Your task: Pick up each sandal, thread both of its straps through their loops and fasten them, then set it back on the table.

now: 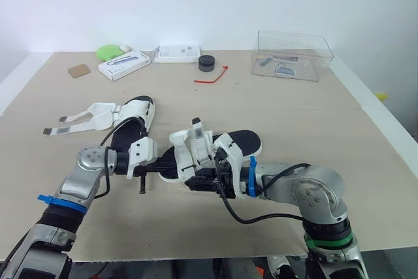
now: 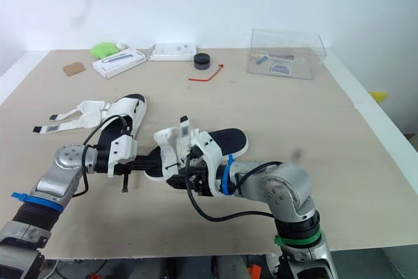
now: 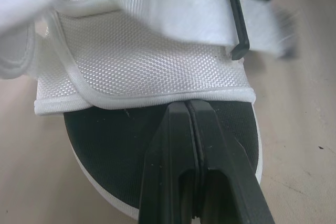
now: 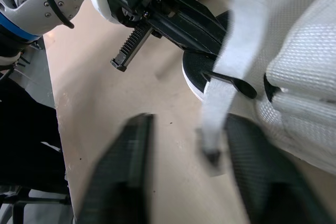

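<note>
One white sandal with a black footbed (image 1: pixel 212 149) lies mid-table between my two grippers. My left gripper (image 3: pixel 187 104) is shut, its tips against the edge of the sandal's white upper (image 3: pixel 157 61) above the footbed; I cannot tell if it pinches the fabric. From the other side comes my right gripper (image 4: pixel 184 166), open, with a loose white strap (image 4: pixel 223 98) hanging between its fingers. That strap passes a black loop (image 4: pixel 233 82). The second sandal (image 1: pixel 134 117) lies further back on the left, its straps (image 1: pixel 81 121) spread open on the table.
Along the far edge stand a clear plastic box (image 1: pixel 294 53), a black round cap (image 1: pixel 207 62), a red tie (image 1: pixel 212 76), two white boxes (image 1: pixel 124 65) (image 1: pixel 177 53), a green object (image 1: pixel 108 51) and a brown card (image 1: pixel 79 70). The table's front edge (image 1: pixel 196 253) is close below my arms.
</note>
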{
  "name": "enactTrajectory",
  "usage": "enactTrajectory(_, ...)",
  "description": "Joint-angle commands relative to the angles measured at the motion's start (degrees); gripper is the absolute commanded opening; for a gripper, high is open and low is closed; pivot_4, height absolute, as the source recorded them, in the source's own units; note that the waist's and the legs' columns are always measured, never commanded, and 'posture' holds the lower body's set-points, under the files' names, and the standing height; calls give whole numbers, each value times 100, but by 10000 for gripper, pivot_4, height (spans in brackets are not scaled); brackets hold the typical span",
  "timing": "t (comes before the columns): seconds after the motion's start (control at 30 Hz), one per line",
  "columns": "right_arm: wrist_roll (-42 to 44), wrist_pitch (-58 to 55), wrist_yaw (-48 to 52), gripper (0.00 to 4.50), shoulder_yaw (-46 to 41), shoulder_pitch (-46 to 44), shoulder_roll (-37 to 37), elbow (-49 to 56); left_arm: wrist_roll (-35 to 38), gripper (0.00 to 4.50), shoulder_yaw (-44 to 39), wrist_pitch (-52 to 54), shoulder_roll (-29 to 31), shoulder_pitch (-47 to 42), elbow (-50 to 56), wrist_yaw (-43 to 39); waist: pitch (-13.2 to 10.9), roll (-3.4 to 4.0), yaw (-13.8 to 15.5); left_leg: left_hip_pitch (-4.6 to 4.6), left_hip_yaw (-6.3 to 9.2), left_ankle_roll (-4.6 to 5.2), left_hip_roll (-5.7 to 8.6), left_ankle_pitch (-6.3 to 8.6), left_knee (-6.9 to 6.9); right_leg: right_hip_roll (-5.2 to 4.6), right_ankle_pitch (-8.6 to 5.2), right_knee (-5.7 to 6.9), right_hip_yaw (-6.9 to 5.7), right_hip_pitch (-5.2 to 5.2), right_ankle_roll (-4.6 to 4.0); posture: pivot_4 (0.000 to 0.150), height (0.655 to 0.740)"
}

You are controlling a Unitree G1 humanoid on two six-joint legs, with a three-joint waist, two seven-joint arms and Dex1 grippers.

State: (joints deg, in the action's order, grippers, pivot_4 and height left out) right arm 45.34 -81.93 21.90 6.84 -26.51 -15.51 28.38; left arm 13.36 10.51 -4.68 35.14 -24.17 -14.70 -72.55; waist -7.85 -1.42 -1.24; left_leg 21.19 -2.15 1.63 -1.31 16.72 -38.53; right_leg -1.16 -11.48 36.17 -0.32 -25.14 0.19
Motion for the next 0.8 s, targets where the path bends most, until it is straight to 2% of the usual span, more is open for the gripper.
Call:
enactTrajectory(0.03, 20, -99, -56, 330, 17, 29, 3, 41, -387, 0, 370, 102, -46, 216, -192, -40, 0, 0, 4, 1, 0, 0, 3, 0, 0, -3, 0, 0, -1, 0, 0, 1500, 7400)
enactTrajectory(0.2, 166, -465, 23, 330, 31, 108, -150, 109, -384, 0, 368, 98, -68, 241, -182, -50, 1, 0, 4, 1, 1, 0, 10, 0, 0, -12, -3, -1, -1, 2, 5, 1500, 7400)
enactTrajectory(0.43, 985, -974, 1042, 330, 151, 42, -1153, 527, -397, 0, 374, 82, -62, 235, -222, -80, 0, -1, 5, 3, 2, 0, 16, 2, 0, -19, -10, -4, -2, 3, 17, 1500, 7400)
enactTrajectory(0.73, 1417, -1021, 1349, 330, 61, -75, -1335, 541, -415, 0, 398, 60, -77, 173, -280, -96, 1, 0, 9, 6, 8, 3, 24, 9, 1, -27, -21, -4, -6, 8, 27, 1500, 7400)
enactTrajectory(0.8, 1556, -1034, 1441, 7524, -70, -174, -1400, 562, -418, 0, 398, 54, -69, 178, -285, -98, 0, 0, 9, 8, 8, 4, 33, 10, 1, -37, -21, -5, -5, 8, 28, 1500, 7400)
